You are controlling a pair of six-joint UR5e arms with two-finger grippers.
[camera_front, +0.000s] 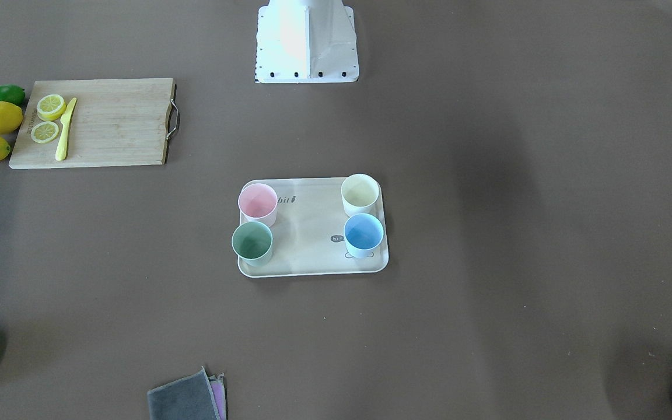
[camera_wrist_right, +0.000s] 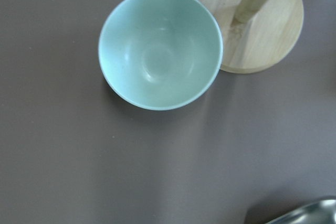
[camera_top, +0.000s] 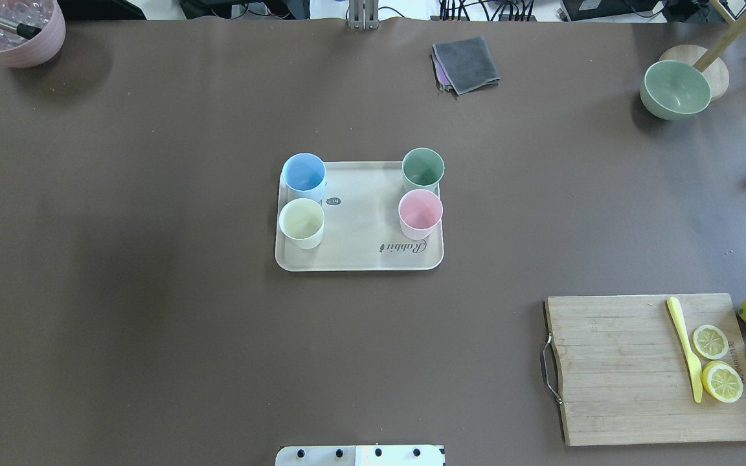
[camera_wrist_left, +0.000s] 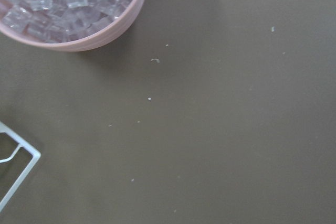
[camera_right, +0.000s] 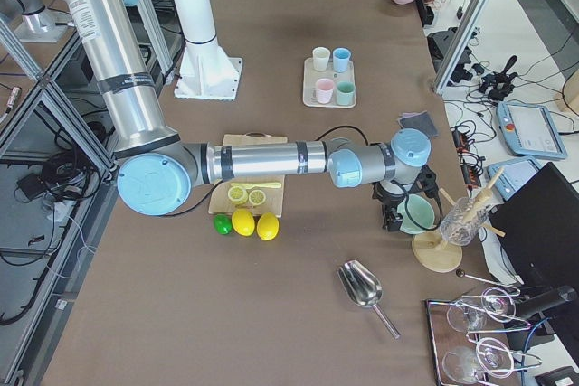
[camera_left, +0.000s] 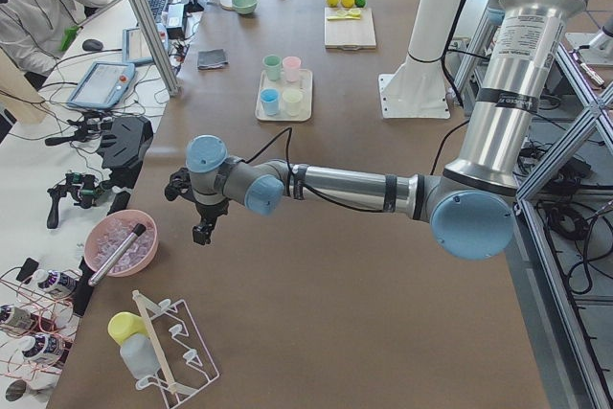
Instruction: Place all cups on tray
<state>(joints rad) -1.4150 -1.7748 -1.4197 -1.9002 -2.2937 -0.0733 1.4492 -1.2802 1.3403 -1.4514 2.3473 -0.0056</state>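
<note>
The cream-beige tray [camera_top: 360,249] with "Rabbit" lettering lies at the table's middle. All four cups stand upright on it: light blue [camera_top: 304,173] and cream-white [camera_top: 301,221] at one end, sage green [camera_top: 423,167] and pale pink [camera_top: 420,211] at the other. The tray also shows in the front view [camera_front: 312,259]. My left gripper [camera_left: 201,229] hangs next to the pink pot, far from the tray, seen in the left side view. My right gripper [camera_right: 393,221] hangs over the green bowl, seen in the right side view. Both are open.
A wooden cutting board [camera_top: 619,375] holds lemon slices and a yellow knife, with lemons and a lime beside it. A green bowl [camera_wrist_right: 160,48] stands by a wooden stand [camera_wrist_right: 262,35]. A pink pot of ice [camera_wrist_left: 68,24], a grey cloth [camera_top: 467,63] and a metal scoop [camera_right: 362,287] are also there.
</note>
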